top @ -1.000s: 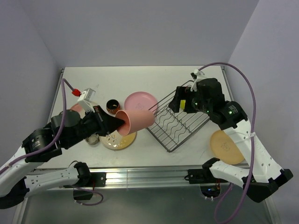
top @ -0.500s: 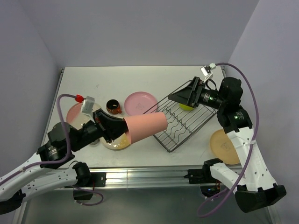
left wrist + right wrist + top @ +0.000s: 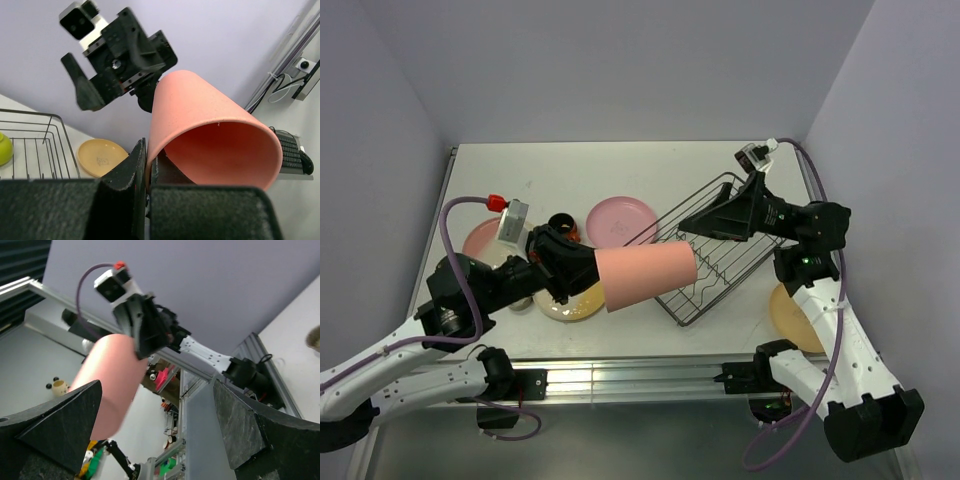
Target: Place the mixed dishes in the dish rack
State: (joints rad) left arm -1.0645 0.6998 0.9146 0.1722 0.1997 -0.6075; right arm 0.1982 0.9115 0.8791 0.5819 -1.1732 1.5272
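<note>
Left claw (image 3: 588,272) is clamped on the rim of the salmon cup (image 3: 645,275). Right claw (image 3: 698,224) hangs over the rack, fingers spread wide and empty. On the white table (image 3: 620,165) the black wire dish rack (image 3: 730,288) holds a lime-green bowl (image 3: 4,148). A pink plate (image 3: 620,218) lies beside its left edge. The cup is airborne on its side, base over the rack's left edge.

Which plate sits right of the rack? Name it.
The orange plate: it alone lies right of the rack; the pink plate and cream plate lie left.
</note>
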